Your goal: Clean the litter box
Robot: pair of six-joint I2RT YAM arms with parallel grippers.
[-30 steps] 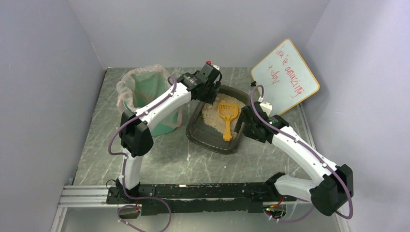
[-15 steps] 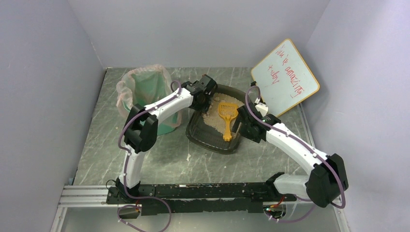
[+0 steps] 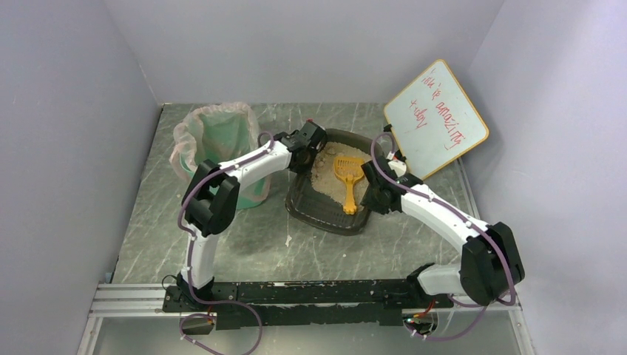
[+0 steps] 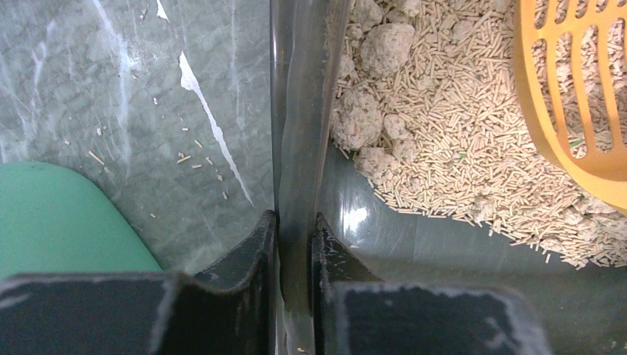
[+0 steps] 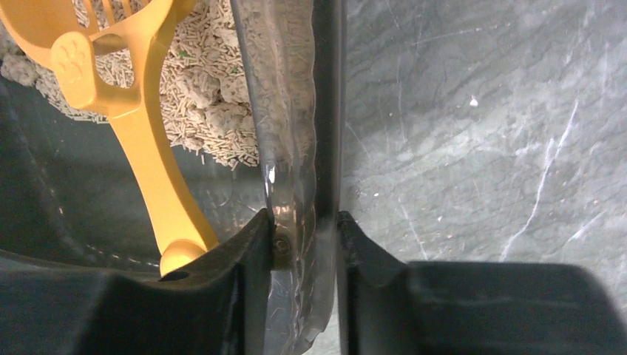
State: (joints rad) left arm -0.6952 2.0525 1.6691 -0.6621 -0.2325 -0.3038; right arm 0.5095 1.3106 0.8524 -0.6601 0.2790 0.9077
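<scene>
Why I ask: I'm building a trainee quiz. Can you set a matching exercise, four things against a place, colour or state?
Things:
1 scoop
2 bin
3 whiteboard
4 left pincer

Place, colour or state:
A green
B lying on the litter in the box
C shut on the box's rim
D propped at the back right

Pairs: 1-B, 2-A, 3-D, 4-C
</scene>
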